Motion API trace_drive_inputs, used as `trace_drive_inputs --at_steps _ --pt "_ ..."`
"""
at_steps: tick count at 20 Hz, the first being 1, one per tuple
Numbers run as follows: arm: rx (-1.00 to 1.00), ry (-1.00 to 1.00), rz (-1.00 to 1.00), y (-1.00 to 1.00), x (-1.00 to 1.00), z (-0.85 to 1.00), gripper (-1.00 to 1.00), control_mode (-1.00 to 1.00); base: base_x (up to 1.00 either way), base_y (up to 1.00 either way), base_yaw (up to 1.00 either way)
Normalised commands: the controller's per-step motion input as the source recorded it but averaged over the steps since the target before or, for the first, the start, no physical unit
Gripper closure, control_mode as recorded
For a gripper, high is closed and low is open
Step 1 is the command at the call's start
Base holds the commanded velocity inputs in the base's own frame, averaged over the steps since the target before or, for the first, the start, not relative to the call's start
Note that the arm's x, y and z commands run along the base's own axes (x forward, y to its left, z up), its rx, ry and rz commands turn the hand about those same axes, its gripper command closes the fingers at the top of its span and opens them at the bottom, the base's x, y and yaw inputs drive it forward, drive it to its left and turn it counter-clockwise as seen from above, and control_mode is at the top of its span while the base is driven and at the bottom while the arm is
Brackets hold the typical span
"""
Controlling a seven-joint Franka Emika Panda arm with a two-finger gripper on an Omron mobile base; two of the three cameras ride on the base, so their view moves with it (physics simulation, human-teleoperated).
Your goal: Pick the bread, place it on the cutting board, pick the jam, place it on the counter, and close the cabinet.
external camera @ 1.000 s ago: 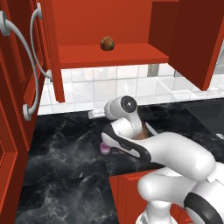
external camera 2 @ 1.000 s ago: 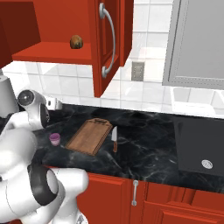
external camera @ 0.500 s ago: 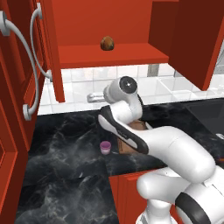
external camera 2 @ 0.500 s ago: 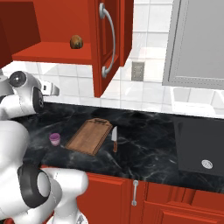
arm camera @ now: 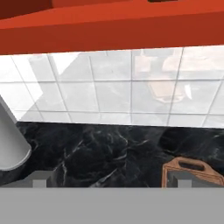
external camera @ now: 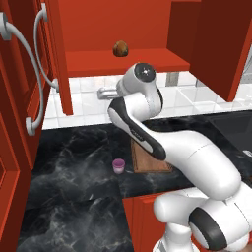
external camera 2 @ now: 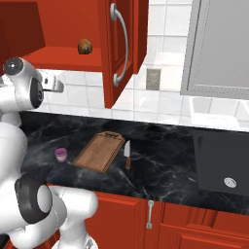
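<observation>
The bread [external camera: 120, 48] sits on the open cabinet [external camera: 147, 29] shelf, set back from its front edge. The claw [external camera: 104, 93] is released and holds nothing. It hangs below the shelf, so the bread lies up and a bit right of it. The jam [external camera: 118, 166] already stands on the worktop [external camera: 69, 187], just beside the cutting board [external camera 2: 99, 151].
</observation>
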Motion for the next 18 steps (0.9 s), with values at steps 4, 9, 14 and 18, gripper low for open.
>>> trace_drive_inputs --at_steps 4,9,14,18 --pt "0.0 0.06 0.0 -0.06 0.0 0.46 -1.0 -1.0 0.0 0.0 0.0" --pt "0.0 0.02 0.0 -0.12 0.0 0.32 -1.0 -1.0 0.0 0.0 0.0" --pt "0.0 0.0 0.0 -0.17 0.0 0.11 -1.0 -1.0 0.0 0.0 0.0" --pt "0.0 0.0 0.0 -0.24 0.0 0.06 -1.0 -1.0 0.0 0.0 0.0"
